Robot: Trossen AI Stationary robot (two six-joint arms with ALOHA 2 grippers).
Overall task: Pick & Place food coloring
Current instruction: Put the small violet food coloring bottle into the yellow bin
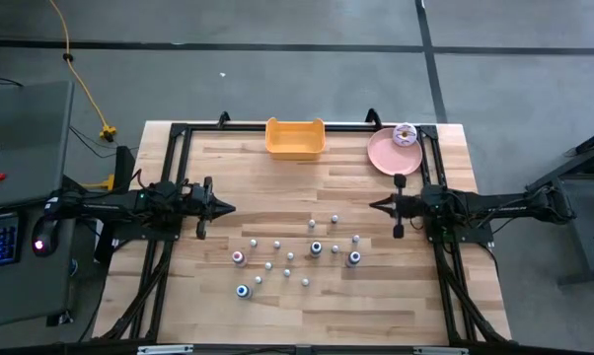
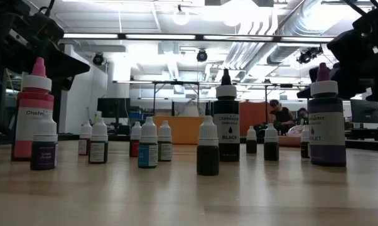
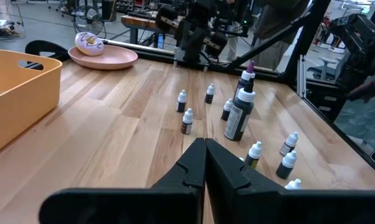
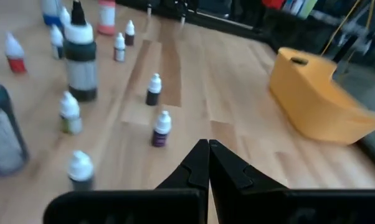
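Nothing is picked yet: both my claws hang above the table with their fingers pressed together and empty, my left gripper [image 1: 228,208] and my right gripper [image 1: 374,205] pointing at each other across the middle. The food coloring [image 1: 297,251] stands scattered upright on the wood between and just nearer than my fingertips, small bottles around a taller black bottle [image 3: 238,116]. Beyond my claws, the yellow bin [image 1: 295,138] looks empty, and the pink plate [image 1: 386,156] beside it holds a donut [image 1: 405,134]. Next, I judge, one claw must open, drop over one bottle without toppling its neighbours, and close.
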